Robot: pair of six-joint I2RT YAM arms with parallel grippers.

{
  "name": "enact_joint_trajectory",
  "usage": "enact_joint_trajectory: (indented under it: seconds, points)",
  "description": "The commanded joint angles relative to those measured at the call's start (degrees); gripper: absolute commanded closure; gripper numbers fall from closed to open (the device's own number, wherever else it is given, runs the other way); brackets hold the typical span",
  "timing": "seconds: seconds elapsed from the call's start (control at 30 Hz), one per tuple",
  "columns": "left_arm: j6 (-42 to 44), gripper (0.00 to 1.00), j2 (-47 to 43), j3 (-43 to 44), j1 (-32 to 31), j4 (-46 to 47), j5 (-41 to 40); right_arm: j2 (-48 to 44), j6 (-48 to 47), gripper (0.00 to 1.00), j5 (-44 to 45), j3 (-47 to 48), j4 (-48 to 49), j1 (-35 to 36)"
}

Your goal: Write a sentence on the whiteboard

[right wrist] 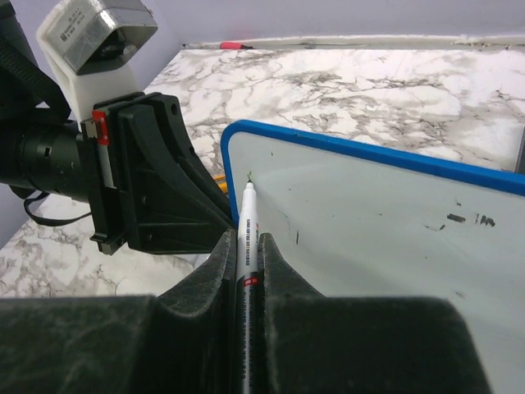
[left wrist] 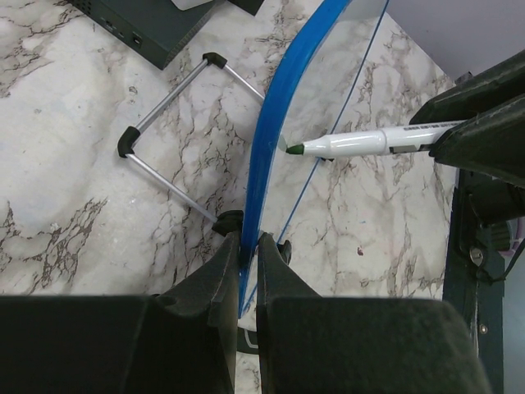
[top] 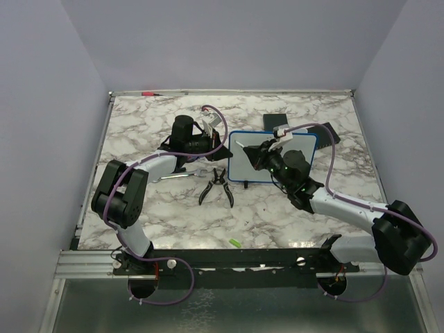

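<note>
Desk: marble-patterned desk [top: 139, 132] is lying between pale lilac walls, and both arms are reaching over it.
Whiteboard: the whiteboard [right wrist: 369, 230] is standing near the middle of the desk. It is leaning back on its wire stand [left wrist: 164, 107] and facing the right arm [top: 340, 205].
Left jaws: they are pinching the blue frame on the side of the board nearest the left arm [top: 149, 166]. They are almost fully closed, with one finger on each face.
Right jaws: they are clamping fully shut on a green-tipped marker [left wrist: 361, 142], and its barrel is running out between the fingers.
Marker tip: it is pointing at the upper left corner of the white face. I cannot tell whether it is touching or only just beside.
Sentence: no green words are showing on the board; only some small dark marks [right wrist: 467, 219] are sitting near its middle and on its left part.
Handling: the board is looking light, thin and stiff, with a smooth face. I am judging that pen pressure would easily push it backward or make it slide on the desk.
Where to hold: the frame edge is seeming the best place, away from the writing area, as the left jaws are doing now.
Pliers: black-handled pliers [top: 216, 186] are lying just in front of the board, not touching it.
</note>
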Motion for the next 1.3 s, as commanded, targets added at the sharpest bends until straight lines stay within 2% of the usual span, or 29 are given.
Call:
enact_joint_trajectory:
  seconds: [0.0,0.33,0.67,0.97,1.27]
  points:
    - [0.9,1.0,0.5,0.9,-0.1,-1.8,-1.1,0.3,1.0,0.99,3.4,-2.8,0.6,0.4]
    - [0.8,1.0,0.3,1.0,-0.1,-1.8,-1.1,0.3,1.7,0.99,3.1,-4.0,0.6,0.9]
    - [0.9,1.0,0.3,1.0,-0.1,-1.9,-1.3,-4.4,-0.6,0.99,1.3,-2.4,1.3,3.3]
    - [1.1,1.0,0.2,1.0,-0.1,-2.0,-1.4,-1.4,-2.2,0.99,5.7,0.0,2.9,3.4]
    - [1.2,1.0,0.3,1.0,-0.2,-2.2,-1.3,0.7,-2.6,0.99,5.9,0.6,5.3,3.4]
